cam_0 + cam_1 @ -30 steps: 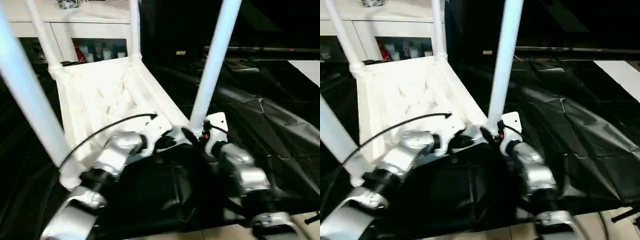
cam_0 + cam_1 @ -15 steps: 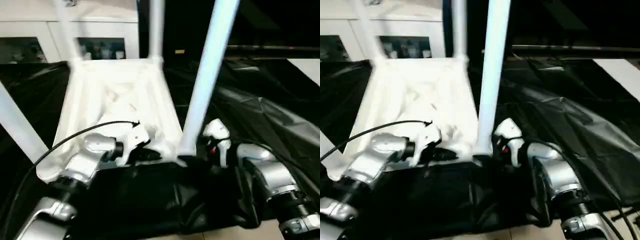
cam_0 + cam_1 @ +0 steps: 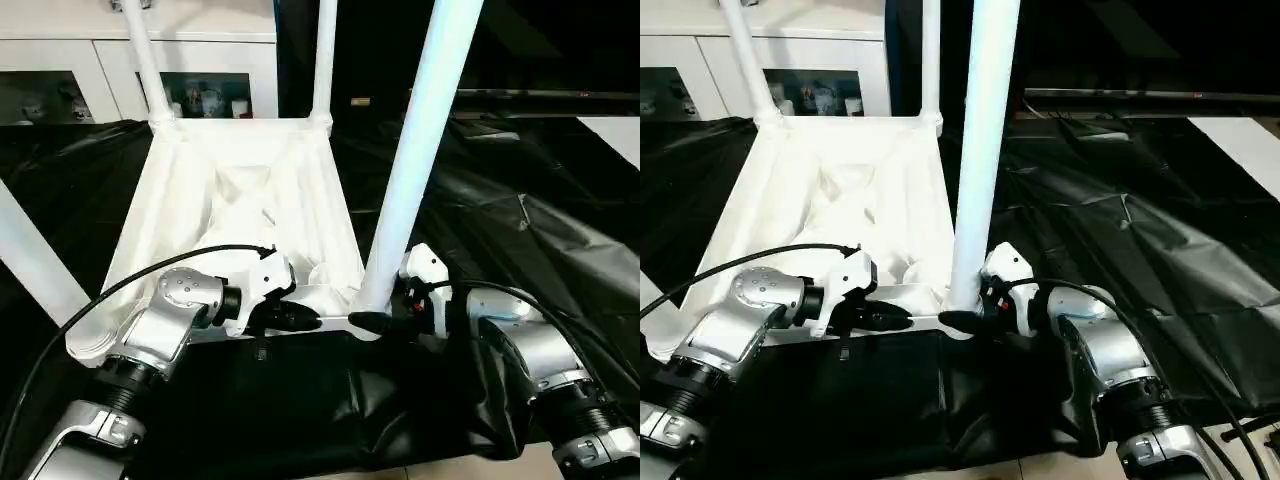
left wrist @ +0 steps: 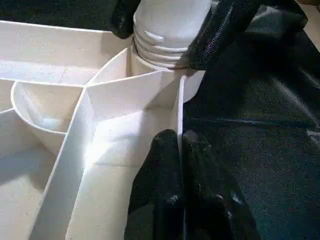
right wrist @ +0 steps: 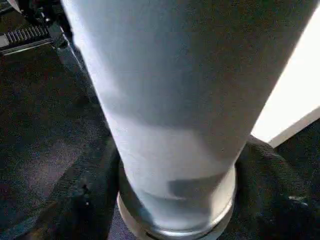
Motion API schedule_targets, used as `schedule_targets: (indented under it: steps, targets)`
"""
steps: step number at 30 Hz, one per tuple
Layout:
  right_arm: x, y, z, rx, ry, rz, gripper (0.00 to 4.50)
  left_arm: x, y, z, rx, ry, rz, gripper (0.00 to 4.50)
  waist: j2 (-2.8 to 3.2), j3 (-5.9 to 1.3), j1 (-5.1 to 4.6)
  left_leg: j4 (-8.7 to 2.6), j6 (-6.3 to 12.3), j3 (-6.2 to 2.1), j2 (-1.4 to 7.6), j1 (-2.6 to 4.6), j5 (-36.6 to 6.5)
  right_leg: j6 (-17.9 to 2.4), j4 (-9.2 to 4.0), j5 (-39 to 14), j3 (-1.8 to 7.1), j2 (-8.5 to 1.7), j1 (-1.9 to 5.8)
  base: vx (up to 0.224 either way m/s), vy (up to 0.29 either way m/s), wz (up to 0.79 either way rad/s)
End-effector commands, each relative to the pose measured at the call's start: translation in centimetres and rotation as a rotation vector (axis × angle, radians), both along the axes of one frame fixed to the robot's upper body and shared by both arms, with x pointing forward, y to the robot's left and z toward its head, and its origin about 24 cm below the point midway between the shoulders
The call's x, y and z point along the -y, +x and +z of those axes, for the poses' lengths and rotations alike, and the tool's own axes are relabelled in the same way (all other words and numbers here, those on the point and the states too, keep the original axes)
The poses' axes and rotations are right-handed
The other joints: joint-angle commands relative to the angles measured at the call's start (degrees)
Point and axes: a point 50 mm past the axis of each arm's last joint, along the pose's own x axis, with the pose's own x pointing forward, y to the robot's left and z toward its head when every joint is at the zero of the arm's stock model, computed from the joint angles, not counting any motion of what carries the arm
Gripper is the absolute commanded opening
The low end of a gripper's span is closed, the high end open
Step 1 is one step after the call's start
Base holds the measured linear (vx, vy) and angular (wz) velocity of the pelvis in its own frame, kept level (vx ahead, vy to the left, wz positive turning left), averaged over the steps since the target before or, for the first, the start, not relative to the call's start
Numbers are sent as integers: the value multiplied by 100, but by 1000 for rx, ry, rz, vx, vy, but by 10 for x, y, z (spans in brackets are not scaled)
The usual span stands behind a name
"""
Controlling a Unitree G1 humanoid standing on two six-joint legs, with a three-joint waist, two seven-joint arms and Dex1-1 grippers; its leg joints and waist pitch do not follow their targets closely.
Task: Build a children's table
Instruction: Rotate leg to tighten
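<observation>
The children's table [image 3: 240, 190] lies upside down on the black-draped work table [image 3: 520, 230], ribbed underside facing up, four legs standing up from its corner sockets. My left gripper [image 3: 300, 320] is clenched on the near edge wall of the tabletop; in the left wrist view my two black fingers [image 4: 167, 170] are pinched together with the thin white wall between them. My right gripper [image 3: 375, 322] is at the base of the near right leg [image 3: 415, 150], just above its socket. In the left wrist view the right fingers [image 4: 222, 30] sit on either side of the leg's threaded end, touching it, so I read it as grasping the leg, though how tightly is hard to tell from here. The right wrist view has the leg [image 5: 170, 100] close up, running down into the socket ring. Behind the table top stands a white cabinet [image 3: 200, 60] with glass doors, small items on a shelf inside. Black cable [image 3: 150, 275] arcs over my left forearm
</observation>
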Motion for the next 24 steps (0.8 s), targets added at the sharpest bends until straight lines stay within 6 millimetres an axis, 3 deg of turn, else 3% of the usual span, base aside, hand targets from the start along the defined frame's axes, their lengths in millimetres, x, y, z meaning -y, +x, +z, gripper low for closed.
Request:
schedule_targets:
  steps: [1,3,5,8,9,12,13,14,17,22,24]
  targets:
    - [5,4,0,10,3,-69,286,5,-5,-9,-49,-52,19,0,-86,-302,26,-330,457,-89,278,69,-1126,-1344,-293,-1117,125,-241,211,0,0,0]
    - [5,9,-3,20,12,-161,277,9,0,-11,-23,-37,72,0,-93,-286,8,-343,401,-92,277,68,-1236,-1318,-317,-1312,124,-242,193,0,0,0]
    - [4,18,-15,-20,39,-398,273,26,9,-15,6,-29,149,0,-104,-272,-11,-350,281,-97,263,72,-1395,-1223,-355,-1678,129,-248,174,0,0,0]
    - [-1,21,-22,-43,50,-504,272,40,13,-16,17,-17,189,0,-109,-269,-36,-366,73,-121,255,92,-1643,-987,-413,-2269,129,-248,148,0,0,0]
    - [-5,23,-24,-58,67,-583,272,50,17,-16,21,-13,218,0,-68,-267,-40,-367,52,-120,253,104,-1684,-965,-418,-2300,140,-249,123,0,0,0]
    - [-14,27,-28,-81,88,-724,272,69,22,-16,40,-6,267,0,-96,-282,-30,-378,18,-131,248,96,-1710,-891,-434,-2281,128,-239,138,0,0,0]
    - [-22,28,-28,-75,88,-764,271,81,24,-15,51,-3,282,0,-8,-280,-27,-379,-3,-122,246,122,-1737,-897,-444,-2173,143,-226,102,0,0,0]
    - [-22,28,-28,-75,88,-764,271,81,24,-15,51,-3,282,0,-53,-292,-28,-375,-7,-123,237,111,-1725,-916,-438,-2051,132,-220,123,0,0,0]
    - [-39,32,-25,-40,96,-777,270,95,27,-12,76,-11,281,0,-11,-307,-23,-376,22,-121,224,84,-1662,-968,-413,-1716,129,-207,155,0,0,0]
    - [-42,32,-13,30,121,-642,270,84,29,-8,93,-19,248,0,11,-312,-10,-377,117,-129,226,68,-1656,-1001,-406,-1591,120,-217,187,0,0,0]
    - [-39,32,-9,40,140,-599,326,78,29,-8,91,-16,235,0,2,-312,-11,-366,180,-122,233,61,-1615,-1041,-397,-1511,121,-220,193,0,0,0]
